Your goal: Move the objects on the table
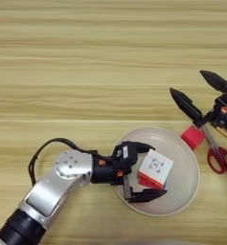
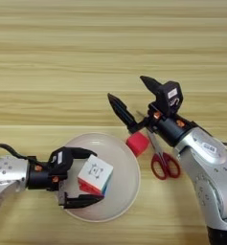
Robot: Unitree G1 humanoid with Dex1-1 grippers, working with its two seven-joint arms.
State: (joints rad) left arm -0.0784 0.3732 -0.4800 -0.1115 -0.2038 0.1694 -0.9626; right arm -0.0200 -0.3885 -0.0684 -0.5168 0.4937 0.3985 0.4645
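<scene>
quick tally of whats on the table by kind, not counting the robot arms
cubes: 2, the red cube beside the plate and the puzzle cube on it
plates: 1, the beige plate
scissors: 1, the red-handled scissors
screwdrivers: 1, the yellow-handled screwdriver
total: 5

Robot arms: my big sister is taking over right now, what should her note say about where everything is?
Left gripper: open, fingers on either side of the puzzle cube, which sits on the plate.
Right gripper: open, above the table, just up from the red cube.
The red cube lies at the plate's right rim, beside the scissors.
Done: puzzle cube is on the plate.
Left: red cube is not gripped; whether it should move next cannot be told.
</scene>
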